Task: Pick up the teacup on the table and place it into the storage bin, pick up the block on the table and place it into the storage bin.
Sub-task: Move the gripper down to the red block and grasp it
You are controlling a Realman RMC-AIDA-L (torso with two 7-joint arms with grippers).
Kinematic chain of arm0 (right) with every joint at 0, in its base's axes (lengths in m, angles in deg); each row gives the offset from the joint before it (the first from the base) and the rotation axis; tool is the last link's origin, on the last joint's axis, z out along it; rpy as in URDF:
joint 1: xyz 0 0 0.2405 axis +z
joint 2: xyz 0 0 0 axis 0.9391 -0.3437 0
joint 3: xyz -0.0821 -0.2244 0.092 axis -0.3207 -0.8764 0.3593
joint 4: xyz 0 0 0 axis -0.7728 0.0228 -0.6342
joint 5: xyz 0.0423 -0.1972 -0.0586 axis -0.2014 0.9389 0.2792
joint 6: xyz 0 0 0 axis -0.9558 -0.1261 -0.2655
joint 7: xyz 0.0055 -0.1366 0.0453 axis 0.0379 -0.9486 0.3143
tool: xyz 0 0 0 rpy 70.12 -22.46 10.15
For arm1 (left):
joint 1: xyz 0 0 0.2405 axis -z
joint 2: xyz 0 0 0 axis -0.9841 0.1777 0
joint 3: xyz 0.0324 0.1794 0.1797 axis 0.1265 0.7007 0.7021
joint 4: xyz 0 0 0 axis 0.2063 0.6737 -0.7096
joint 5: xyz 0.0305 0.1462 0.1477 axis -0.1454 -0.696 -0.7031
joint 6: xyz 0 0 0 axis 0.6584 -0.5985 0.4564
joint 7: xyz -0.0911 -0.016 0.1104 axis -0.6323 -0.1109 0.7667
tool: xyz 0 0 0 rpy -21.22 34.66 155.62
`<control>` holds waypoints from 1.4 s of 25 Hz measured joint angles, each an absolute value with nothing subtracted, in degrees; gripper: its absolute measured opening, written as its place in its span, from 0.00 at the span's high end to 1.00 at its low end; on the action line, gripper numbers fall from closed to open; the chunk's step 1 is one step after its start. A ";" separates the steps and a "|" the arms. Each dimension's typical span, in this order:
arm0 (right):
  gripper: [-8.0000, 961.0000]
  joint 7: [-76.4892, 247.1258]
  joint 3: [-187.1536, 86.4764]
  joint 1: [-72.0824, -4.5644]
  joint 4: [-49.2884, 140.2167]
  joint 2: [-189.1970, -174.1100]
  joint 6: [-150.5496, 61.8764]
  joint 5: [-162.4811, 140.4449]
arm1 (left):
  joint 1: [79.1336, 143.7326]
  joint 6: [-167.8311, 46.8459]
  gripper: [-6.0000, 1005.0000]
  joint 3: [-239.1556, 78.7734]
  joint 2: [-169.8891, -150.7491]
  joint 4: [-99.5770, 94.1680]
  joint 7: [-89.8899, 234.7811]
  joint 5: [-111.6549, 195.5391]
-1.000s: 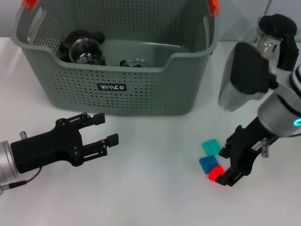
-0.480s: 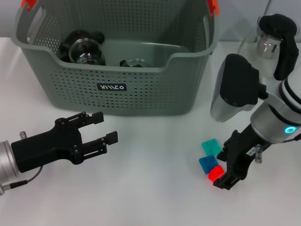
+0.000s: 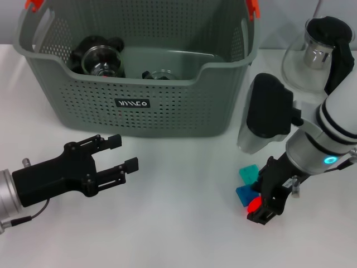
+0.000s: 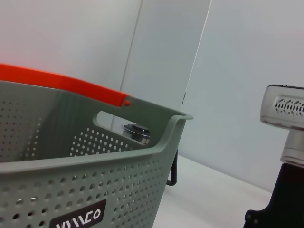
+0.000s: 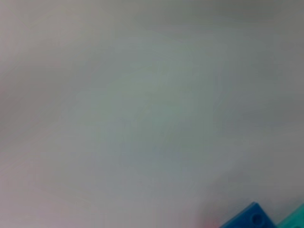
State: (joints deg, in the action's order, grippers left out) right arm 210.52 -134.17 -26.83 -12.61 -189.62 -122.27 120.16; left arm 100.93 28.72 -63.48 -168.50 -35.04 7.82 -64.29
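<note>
red plastic block: near the counter's front right corner, touching a blue block with a teal block behind. i judge it light, rigid, slick-sided; best pinched across flat opposite faces. right gripper down on it; closure i cannot tell. left gripper, front left, gapes empty. teacup lies inside storage bin at the back edge.

The desk is open between the left pincer and the blocks, so a pincer could pass there. The basket wall stands behind this space. A glass pot stands right of the basket, with the right arm in front of it.
</note>
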 joint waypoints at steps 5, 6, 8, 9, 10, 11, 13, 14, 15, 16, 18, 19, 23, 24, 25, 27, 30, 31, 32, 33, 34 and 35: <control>0.27 210.92 -135.74 -26.53 -11.53 -189.63 -121.54 120.16 | 100.87 28.73 0.28 -63.87 -168.53 -35.03 7.82 -64.29; 0.27 210.94 -135.77 -26.55 -11.56 -189.65 -121.52 120.15 | 100.87 28.73 0.28 -63.91 -168.53 -35.04 7.82 -64.29; 0.27 211.02 -135.79 -26.69 -11.83 -189.65 -121.73 120.00 | 100.86 28.70 0.28 -63.99 -168.50 -35.03 7.82 -64.29; 0.27 211.14 -135.80 -26.75 -11.97 -189.61 -121.85 119.85 | 100.85 28.67 0.28 -64.01 -168.49 -35.04 7.82 -64.28; 0.27 211.25 -135.80 -26.80 -12.05 -189.57 -122.20 119.68 | 100.85 28.63 0.28 -64.01 -168.48 -35.04 7.82 -64.28; 0.27 211.32 -135.80 -26.82 -12.06 -189.54 -122.62 119.57 | 100.85 28.48 0.28 -64.02 -168.47 -35.04 7.82 -64.28; 0.27 211.51 -135.80 -26.86 -12.07 -189.49 -123.38 119.42 | 100.85 28.03 0.28 -64.03 -168.46 -35.03 7.82 -64.28; 0.27 211.60 -135.80 -26.86 -12.07 -189.50 -123.79 119.41 | 100.85 27.88 0.28 -64.04 -168.46 -35.01 7.82 -64.28; 0.27 211.66 -135.79 -26.87 -12.08 -189.49 -123.93 119.39 | 100.86 27.73 0.28 -64.05 -168.46 -34.99 7.82 -64.28; 0.27 211.68 -135.72 -26.90 -12.09 -189.47 -124.08 119.39 | 100.87 27.67 0.28 -64.05 -168.46 -34.97 7.82 -64.28; 0.27 211.72 -135.45 -26.99 -12.09 -189.42 -124.38 119.38 | 100.95 27.56 0.28 -64.05 -168.48 -34.89 7.82 -64.28; 0.27 211.73 -135.34 -27.01 -12.10 -189.42 -124.38 119.38 | 100.99 27.53 0.28 -64.05 -168.50 -34.81 7.82 -64.28; 0.27 211.78 -135.40 -27.02 -12.11 -189.46 -123.65 119.38 | 101.26 27.41 0.28 -63.98 -168.51 -34.15 7.82 -64.28; 0.27 211.79 -135.52 -27.01 -12.08 -189.47 -123.45 119.38 | 101.29 27.38 0.28 -63.98 -168.49 -34.08 7.82 -64.28; 0.27 211.79 -135.63 -26.99 -11.98 -189.50 -123.30 119.38 | 101.29 27.38 0.28 -63.97 -168.47 -34.07 7.82 -64.29; 0.31 211.79 -135.70 -26.94 -11.77 -189.53 -122.98 119.38 | 101.30 27.36 0.28 -63.96 -168.45 -34.07 7.82 -64.31; 0.36 211.79 -135.71 -26.93 -11.76 -189.59 -122.70 119.38 | 101.30 27.33 0.28 -63.95 -168.45 -34.07 7.81 -64.29; 0.37 211.79 -135.71 -26.92 -11.77 -189.61 -122.66 119.38 | 101.30 27.30 0.28 -63.95 -168.45 -34.07 7.79 -64.29; 0.39 211.79 -135.71 -26.92 -11.79 -189.61 -122.66 119.38 | 101.30 27.28 0.28 -63.95 -168.45 -34.07 7.77 -64.28; 0.40 211.79 -135.71 -26.92 -11.82 -189.61 -122.68 119.38 | 101.30 27.27 0.28 -63.95 -168.45 -34.07 7.75 -64.28; 0.42 211.80 -135.68 -26.92 -11.85 -189.61 -122.73 119.38 | 101.30 27.24 0.28 -63.95 -168.45 -34.07 7.73 -64.28; 0.44 211.83 -135.64 -26.92 -11.85 -189.61 -122.83 119.38 | 101.30 27.24 0.28 -63.95 -168.45 -34.07 7.72 -64.28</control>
State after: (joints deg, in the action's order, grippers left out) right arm 211.83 -135.64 -26.92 -11.85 -189.61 -122.83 119.38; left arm 101.30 27.24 -63.95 -168.45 -34.07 7.72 -64.28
